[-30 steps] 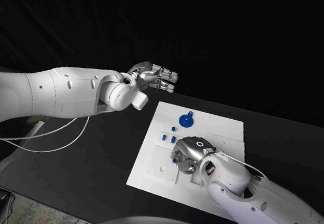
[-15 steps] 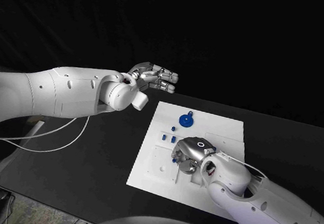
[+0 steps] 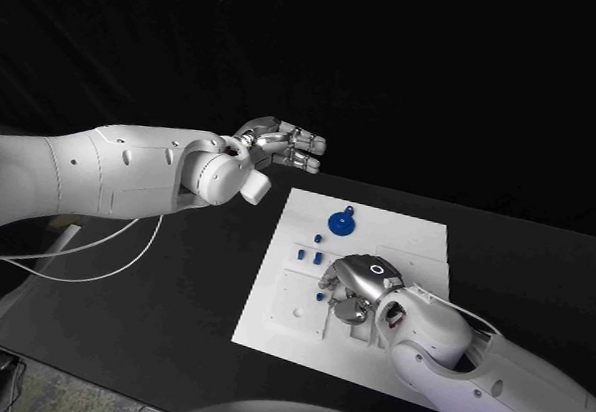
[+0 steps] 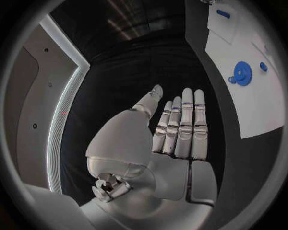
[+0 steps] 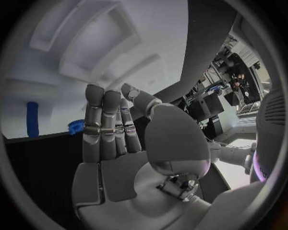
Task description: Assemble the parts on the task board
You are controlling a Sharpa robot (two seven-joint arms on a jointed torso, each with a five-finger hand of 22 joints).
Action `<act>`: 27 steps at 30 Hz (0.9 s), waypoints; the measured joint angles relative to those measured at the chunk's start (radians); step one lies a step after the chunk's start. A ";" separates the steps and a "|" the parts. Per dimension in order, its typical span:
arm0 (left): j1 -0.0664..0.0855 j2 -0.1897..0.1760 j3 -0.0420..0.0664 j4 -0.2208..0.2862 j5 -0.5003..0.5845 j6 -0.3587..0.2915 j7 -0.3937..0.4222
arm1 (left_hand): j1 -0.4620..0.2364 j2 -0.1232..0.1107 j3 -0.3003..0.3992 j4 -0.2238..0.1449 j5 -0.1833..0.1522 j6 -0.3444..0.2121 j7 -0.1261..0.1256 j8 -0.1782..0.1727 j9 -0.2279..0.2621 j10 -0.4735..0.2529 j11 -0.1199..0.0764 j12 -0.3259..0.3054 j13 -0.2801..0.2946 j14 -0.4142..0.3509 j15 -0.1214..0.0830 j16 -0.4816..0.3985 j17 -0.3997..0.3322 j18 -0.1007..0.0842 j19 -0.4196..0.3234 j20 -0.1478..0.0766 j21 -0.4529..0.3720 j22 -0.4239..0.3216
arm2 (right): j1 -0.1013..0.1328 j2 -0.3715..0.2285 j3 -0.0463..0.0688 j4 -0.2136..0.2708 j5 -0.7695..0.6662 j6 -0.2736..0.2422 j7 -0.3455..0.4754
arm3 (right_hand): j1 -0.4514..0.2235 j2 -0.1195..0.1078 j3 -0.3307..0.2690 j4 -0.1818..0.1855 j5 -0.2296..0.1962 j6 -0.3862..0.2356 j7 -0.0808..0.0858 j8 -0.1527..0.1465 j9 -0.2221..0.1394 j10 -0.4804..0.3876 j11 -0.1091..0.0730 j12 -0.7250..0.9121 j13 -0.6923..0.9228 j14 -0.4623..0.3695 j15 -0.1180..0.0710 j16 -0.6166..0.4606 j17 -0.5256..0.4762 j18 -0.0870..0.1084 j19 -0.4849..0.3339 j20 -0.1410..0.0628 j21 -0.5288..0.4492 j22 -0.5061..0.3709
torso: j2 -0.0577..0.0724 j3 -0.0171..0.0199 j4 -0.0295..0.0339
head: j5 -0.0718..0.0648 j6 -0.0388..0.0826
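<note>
- The white task board [image 3: 411, 241] is laid flat on the black counter [image 3: 142, 299], slightly toward the counter's right side, with its long edges running from the near edge to the far edge.
- A round blue part [image 3: 342, 220] is seen near the board's far left corner; in the left wrist view the same disc [image 4: 242, 74] is shown lying flat on the board, with a smaller blue part [image 4: 263, 66] just beside it.
- Several small blue parts [image 3: 304, 255] are placed along the board's left side, nearer than the disc.
- The left robot hand [image 3: 285, 143] is held above the counter beyond the board's far left corner, apart from the board. Its fingers [image 4: 183, 122] are stretched out straight and side by side, and nothing is held in it.
- The right robot hand [image 3: 350, 287] is lowered over the middle of the board, palm down, beside the small blue parts. In the right wrist view its fingers [image 5: 102, 124] are extended toward the board, and a blue part [image 5: 32, 119] and a toothed blue piece [image 5: 76, 126] are seen beyond them. Whether anything is touched or held by this hand cannot be told.
</note>
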 measured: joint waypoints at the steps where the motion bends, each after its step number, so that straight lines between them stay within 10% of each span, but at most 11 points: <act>1: 0.000 0.000 0.000 0.000 0.000 0.000 0.000 | 0.000 0.000 -0.001 0.001 0.000 0.000 0.000 0.000 0.000 0.000 0.000 0.000 0.000 0.000 0.000 0.000 0.000 0.000 0.000 0.000 0.000 0.000 | 0.000 -0.006 0.004 0.007 0.001 -0.004 -0.002 | -0.004 -0.004 0.003 0.003 0.000 -0.003 0.003 0.000 0.000 0.000 0.000 0.000 0.000 0.000 0.000 0.000 -0.002 0.000 0.000 0.000 -0.003 0.000 | 0.000 0.0000 -0.0003 | -0.001 0.002; 10: 0.000 0.000 0.000 -0.004 -0.001 0.000 0.003 | 0.000 0.000 -0.003 0.003 0.000 0.000 0.000 0.000 0.000 0.000 0.000 0.000 0.000 0.000 0.000 0.000 0.000 0.000 0.007 0.000 0.000 -0.003 | 0.001 -0.083 0.131 0.069 0.040 -0.037 -0.016 | -0.014 -0.022 -0.022 0.032 0.046 -0.006 0.006 0.000 0.000 0.024 -0.009 0.000 0.000 0.007 0.000 0.000 -0.015 0.000 0.002 0.002 -0.003 0.000 | -0.001 0.0000 -0.0023 | -0.006 0.018; 15: 0.000 0.000 0.000 -0.008 -0.001 0.000 0.007 | 0.000 0.000 -0.003 0.003 0.000 0.000 0.000 0.000 0.000 0.000 0.000 0.000 0.000 0.000 0.000 0.000 0.000 0.000 0.007 0.000 0.000 -0.003 | 0.004 -0.126 0.215 0.077 0.091 -0.034 -0.023 | -0.008 -0.021 -0.167 0.057 0.007 -0.026 -0.010 0.000 0.000 -0.018 0.002 0.003 0.002 0.013 0.005 0.000 -0.023 0.000 0.005 0.005 -0.038 -0.012 | -0.001 0.0006 -0.0029 | -0.013 0.026; 21: 0.000 0.001 0.000 -0.010 -0.003 0.000 0.014 | 0.000 0.000 -0.003 0.003 0.000 0.000 0.000 0.000 0.000 0.000 0.000 0.000 0.000 0.000 0.000 0.000 0.000 0.000 0.007 0.000 0.000 -0.004 | 0.004 -0.156 0.247 0.050 0.129 0.010 -0.036 | 0.087 -0.024 -0.449 0.172 -0.005 -0.084 -0.026 0.000 0.000 -0.114 0.023 0.011 0.002 0.000 0.022 0.006 -0.039 0.000 0.002 0.023 -0.097 -0.048 | -0.001 0.0012 -0.0032 | -0.018 0.032; 27: 0.000 0.002 0.000 -0.012 -0.005 0.000 0.019 | 0.000 0.000 -0.003 0.003 0.000 0.000 0.000 0.000 0.000 0.000 0.000 0.000 0.000 0.000 0.000 0.000 0.000 0.000 0.007 0.000 0.001 -0.005 | 0.003 -0.148 0.253 0.014 0.142 0.078 -0.046 | 0.145 -0.057 -0.511 0.289 -0.005 -0.138 -0.038 0.000 -0.002 -0.146 0.032 0.011 0.002 -0.005 0.027 0.011 -0.050 0.000 0.002 0.023 -0.108 -0.062 | 0.000 0.0017 -0.0018 | -0.022 0.036</act>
